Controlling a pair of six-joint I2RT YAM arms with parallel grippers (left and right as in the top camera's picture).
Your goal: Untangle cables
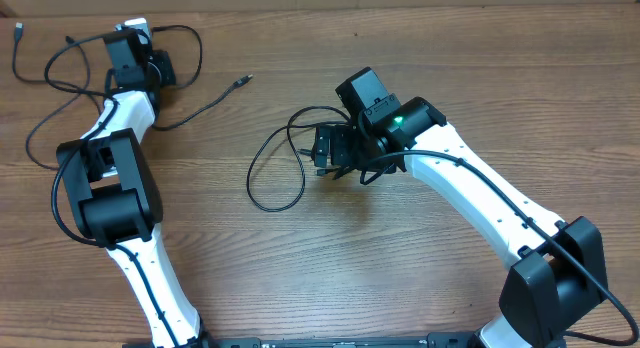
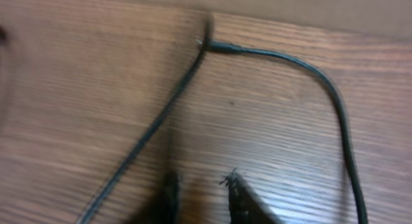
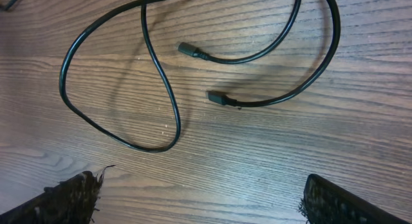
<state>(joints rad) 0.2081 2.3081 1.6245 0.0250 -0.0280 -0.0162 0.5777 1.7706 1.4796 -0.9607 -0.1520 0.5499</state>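
Lying loose, three black cables (image 1: 249, 178), wooden table (image 1: 400, 288)

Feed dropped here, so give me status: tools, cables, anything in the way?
Left tool slightly open, empty. Right tool wide open, empty, above looped cable. Other cables loose around left arm. Nothing else in the way.

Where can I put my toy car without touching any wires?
Bare wooden table shows at the near middle, between the white left arm and white right arm, and in the far right corner. Crowded: the far left, where thin black cables wind round that arm, and the centre, with a looped black cable.
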